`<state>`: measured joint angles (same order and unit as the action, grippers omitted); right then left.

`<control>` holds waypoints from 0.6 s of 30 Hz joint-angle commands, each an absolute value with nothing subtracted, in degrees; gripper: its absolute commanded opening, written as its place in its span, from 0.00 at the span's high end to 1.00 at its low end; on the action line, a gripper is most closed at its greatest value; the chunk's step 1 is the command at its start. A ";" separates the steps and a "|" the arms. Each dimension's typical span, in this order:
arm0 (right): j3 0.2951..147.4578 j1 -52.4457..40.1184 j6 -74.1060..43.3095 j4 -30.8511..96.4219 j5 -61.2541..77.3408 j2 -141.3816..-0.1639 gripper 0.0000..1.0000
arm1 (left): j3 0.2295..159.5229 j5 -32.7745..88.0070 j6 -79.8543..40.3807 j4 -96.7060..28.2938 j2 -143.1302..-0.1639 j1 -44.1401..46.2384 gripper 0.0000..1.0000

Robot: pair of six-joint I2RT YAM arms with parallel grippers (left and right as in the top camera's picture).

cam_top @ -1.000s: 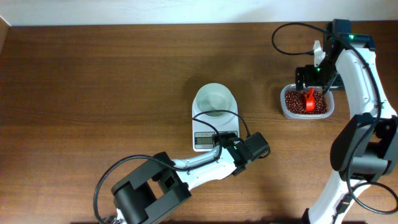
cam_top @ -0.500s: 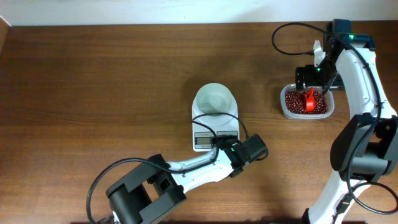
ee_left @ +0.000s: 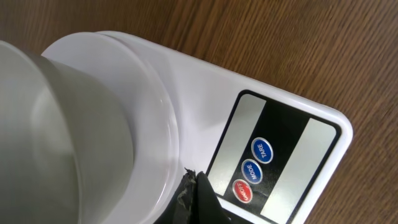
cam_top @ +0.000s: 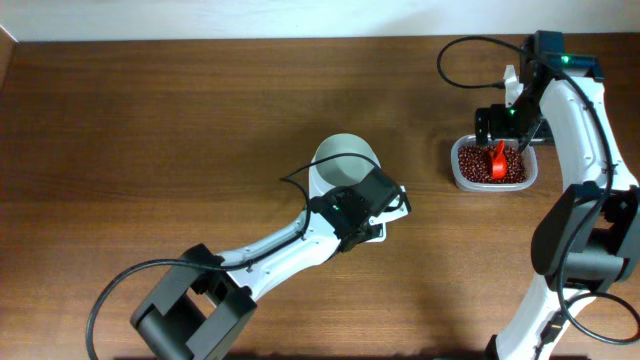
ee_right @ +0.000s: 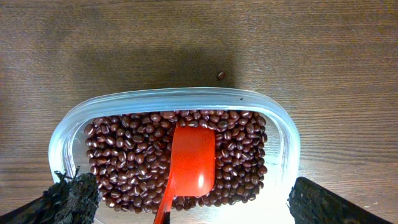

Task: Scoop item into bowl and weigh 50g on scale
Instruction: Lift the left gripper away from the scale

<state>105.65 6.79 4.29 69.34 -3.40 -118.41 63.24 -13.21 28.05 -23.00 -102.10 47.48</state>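
Observation:
The white bowl [cam_top: 346, 153] stands on the white scale [cam_top: 318, 183]; it also shows in the left wrist view [ee_left: 56, 137]. My left gripper [cam_top: 365, 205] is shut and empty, its tips [ee_left: 194, 186] just over the scale's front panel [ee_left: 292, 155], next to the red button [ee_left: 242, 190] and two blue buttons. The reddish-brown beans [ee_right: 130, 155] fill a clear tub [ee_right: 283, 143], and a red scoop [ee_right: 193, 162] lies in them. The tub also shows in the overhead view [cam_top: 491, 165]. My right gripper [ee_right: 186, 205] is open wide and empty, above the tub.
One loose bean [ee_right: 220, 75] lies on the brown wooden table [cam_top: 150, 150] in front of the tub. Black cables [cam_top: 300, 178] loop from both arms, one near the scale.
My left arm has swung up and back from the scale's front right corner, so the gripper now hangs over the scale's display panel. The right arm has not moved.

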 commanded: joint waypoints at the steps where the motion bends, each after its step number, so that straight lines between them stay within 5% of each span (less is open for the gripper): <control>1: 106.06 7.20 3.62 69.34 -2.83 -119.00 0.01 | 63.16 -11.31 27.77 -22.52 -100.75 46.52 1.00; 8: 106.06 7.20 3.62 69.34 -2.83 -119.00 0.01 | 63.59 -0.14 27.00 -24.58 -99.15 45.69 1.00; 18: 106.06 7.20 3.62 69.34 -2.83 -119.00 0.01 | 69.47 3.86 6.24 -28.80 -78.89 38.87 1.00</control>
<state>105.65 6.79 4.27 69.34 -3.40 -118.41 68.38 3.01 13.61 -28.38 -83.33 43.00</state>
